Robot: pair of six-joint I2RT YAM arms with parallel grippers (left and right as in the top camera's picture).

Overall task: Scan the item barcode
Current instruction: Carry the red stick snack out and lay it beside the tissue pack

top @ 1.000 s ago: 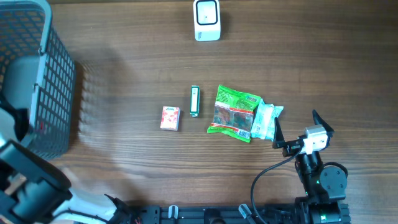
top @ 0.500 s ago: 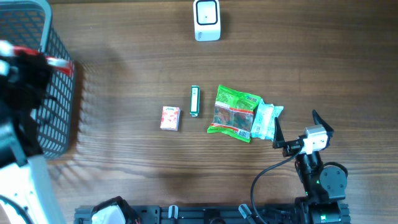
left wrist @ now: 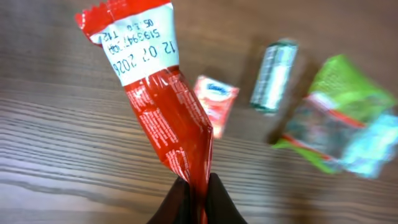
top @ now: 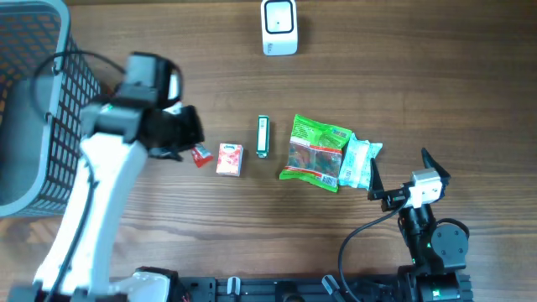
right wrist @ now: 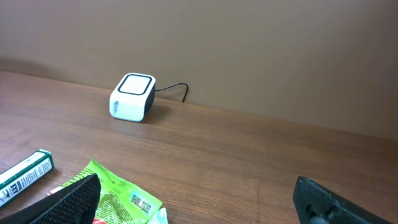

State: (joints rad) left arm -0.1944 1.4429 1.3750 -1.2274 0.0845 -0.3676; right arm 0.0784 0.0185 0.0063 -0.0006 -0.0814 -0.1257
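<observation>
Table (top: pixel 377 75): brown wood grain, matte.
Basket (top: pixel 50 109): grey plastic mesh at the left edge.
Left gripper (top: pixel 179 134): pinched tight on one end of the red packet (left wrist: pixel 158 106). A second ago the arm sat low by the basket; now it is over the table.
Right gripper (top: pixel 394 180): jaws spread wide, holding nothing.
Green bag (top: pixel 317 152): crinkly glossy film.
Scanner (top: pixel 278 27): white rounded box.
Red packet: slim glossy sachet. Its long axis runs straight out from the fingertips, white date-printed crimped end farthest out. It sits just left of the pink box (top: pixel 229 158).
</observation>
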